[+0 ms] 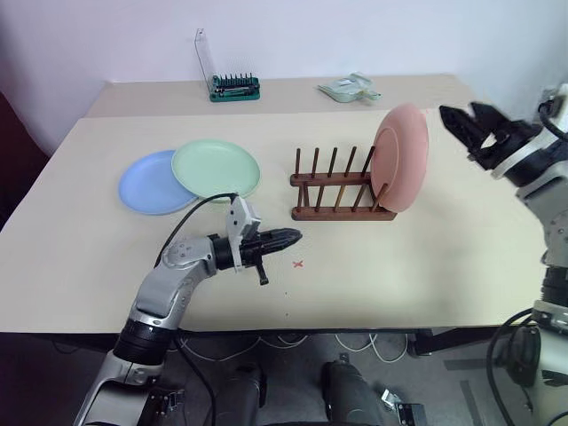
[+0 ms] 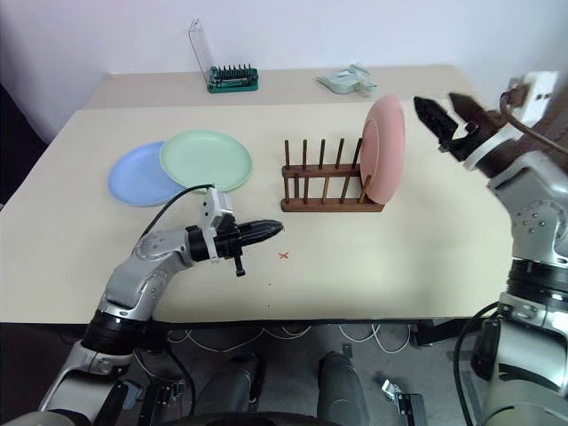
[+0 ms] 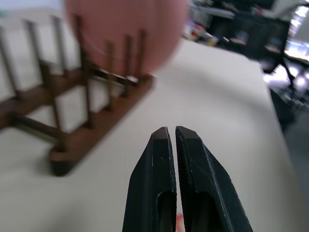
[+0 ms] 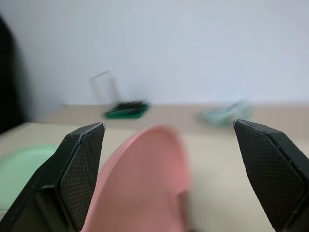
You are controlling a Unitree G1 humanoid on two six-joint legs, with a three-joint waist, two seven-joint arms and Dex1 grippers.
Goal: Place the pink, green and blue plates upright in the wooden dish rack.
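Lying flat at bench (image 1: 426, 266) left: blue plate (image 1: 146, 184), green plate (image 1: 216, 169) overlapping its edge. Left gripper (image 1: 286, 238) jaws pressed together, empty. Pink plate (image 1: 400, 157) upright in wooden dish rack (image 1: 342, 191), right end. Right gripper (image 1: 469, 122) jaws spread, apart from plate.

Your robot's left arm is a chain of rounded silver-grey shells joined by black rings, a thin black cable looping from forearm to wrist. A small light grey block sits on that wrist behind the left tool (image 1: 282, 237), whose two black tapered fingers (image 3: 157, 188) show ribbed inner faces. Your right tool (image 1: 461, 118) carries black wedge-shaped fingers (image 4: 79, 169) with cross-hatched pads on a pale grey wrist.
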